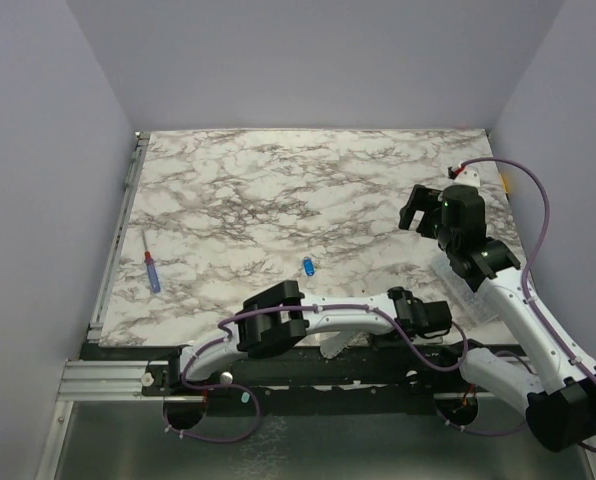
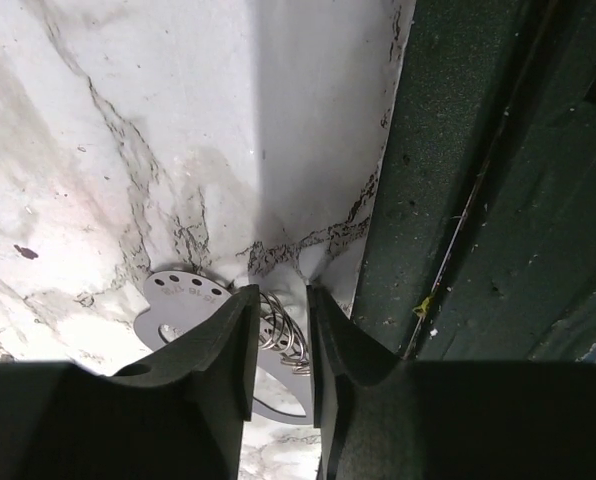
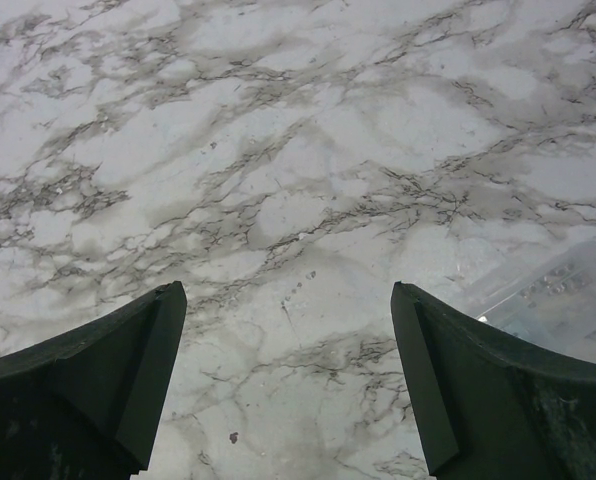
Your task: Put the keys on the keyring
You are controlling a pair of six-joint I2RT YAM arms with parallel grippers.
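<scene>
Screwdriver [image 1: 153, 272] lies well left of the blue-headed key [image 1: 308, 266], flat on the marble table [image 1: 278, 190]. The key is alone on the marble, nothing touching it. Right of the key and nearer the arm bases, the left gripper [image 2: 280, 300] is low at the table's front edge. Its fingers [image 2: 240, 340] are closing on the keyring [image 2: 283, 338], with the coiled wire loops not yet pinched between the pads. A flat silvery piece [image 2: 178, 298] with a row of small holes lies under the ring; can't tell if it's a key. Further right of the key is a clear plastic piece [image 3: 553, 295] on the marble. Right gripper [image 3: 286, 290] hangs above the marble right of the key and farther back, fingers spread wide, grasping nothing.
</scene>
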